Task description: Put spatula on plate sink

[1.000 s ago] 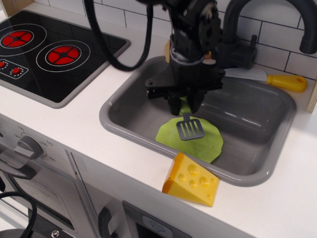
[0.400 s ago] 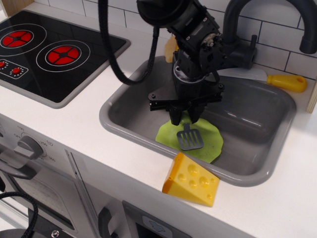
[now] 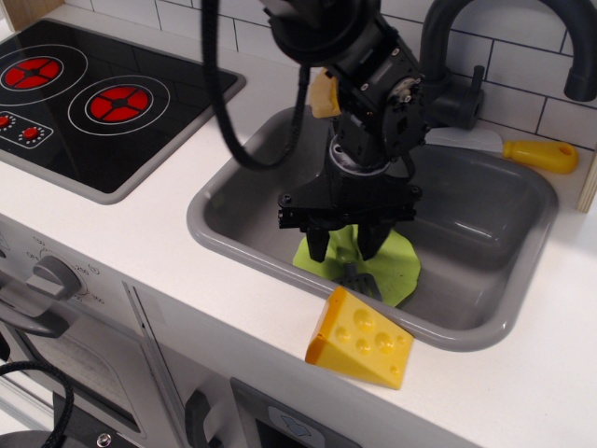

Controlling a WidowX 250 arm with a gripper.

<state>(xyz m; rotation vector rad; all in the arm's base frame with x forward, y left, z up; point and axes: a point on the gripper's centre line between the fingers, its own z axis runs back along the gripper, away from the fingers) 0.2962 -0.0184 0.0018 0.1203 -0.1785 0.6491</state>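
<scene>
The light-green plate [image 3: 399, 264] lies on the floor of the dark-grey sink [image 3: 213, 231]. The spatula [image 3: 358, 277] rests on the plate, its grey slotted head toward the sink's front wall and its green handle running back under the gripper. My gripper [image 3: 343, 248] hangs low in the sink right above the handle. Its two black fingers [image 3: 318, 245] are spread apart on either side of the handle and do not hold it. The gripper body hides much of the plate's far half.
A yellow cheese wedge [image 3: 361, 338] sits on the counter at the sink's front rim. A yellow-handled knife [image 3: 536, 155] lies behind the sink. A dark faucet [image 3: 450, 58] rises at the back. The black stovetop [image 3: 93, 103] is at left.
The gripper came down and forward with the spatula, set it on the plate, and its fingers have spread open. The spatula head now lies nearer the sink's front wall.
</scene>
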